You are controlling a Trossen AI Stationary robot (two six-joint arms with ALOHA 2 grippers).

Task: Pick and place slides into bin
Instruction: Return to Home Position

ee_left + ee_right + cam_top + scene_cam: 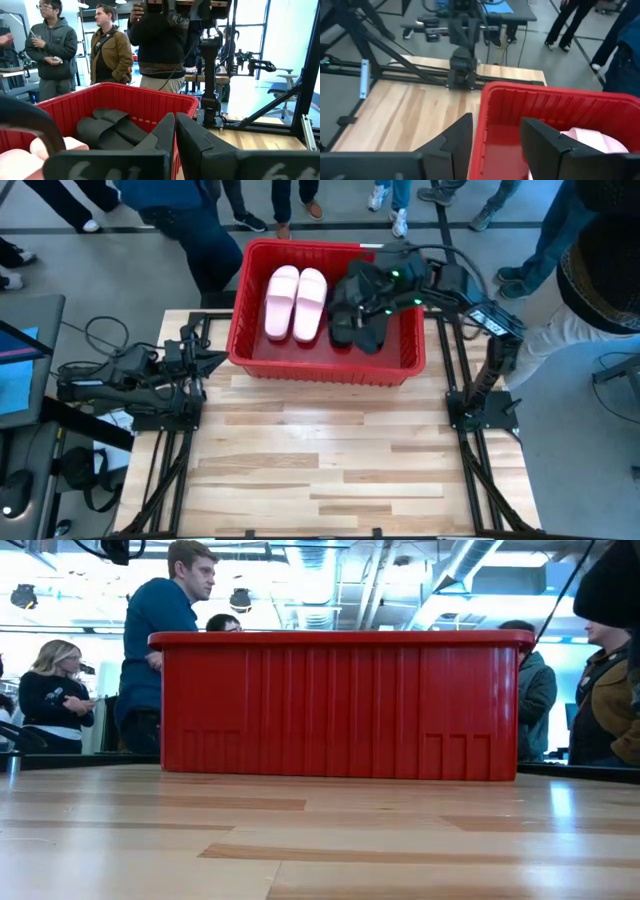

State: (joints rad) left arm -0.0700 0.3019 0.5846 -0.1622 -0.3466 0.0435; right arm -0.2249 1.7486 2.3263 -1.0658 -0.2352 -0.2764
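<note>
Slides (pixel 283 300) are seen in the bin (pixel 320 370) at the worktop (pixel 340 460) far edge. Right gripper (pixel 495 131) is held over the bin, fingers (pixel 455 137) parted, empty; left gripper (pixel 175 125), fingers (pixel 160 140) together, is parked at the left edge. Homing is judged in hand: a lift clear of the rim is needed.

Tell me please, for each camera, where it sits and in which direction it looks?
High view: above the table, looking straight down on the bin, pink slides, both arms.
Low view: at table-top height, level toward the bin's wall; no arm shows.
Left wrist view: past the shut left gripper toward the bin and black slides.
Right wrist view: past the open right gripper, over the bin's rim.
All four share the bin.
</note>
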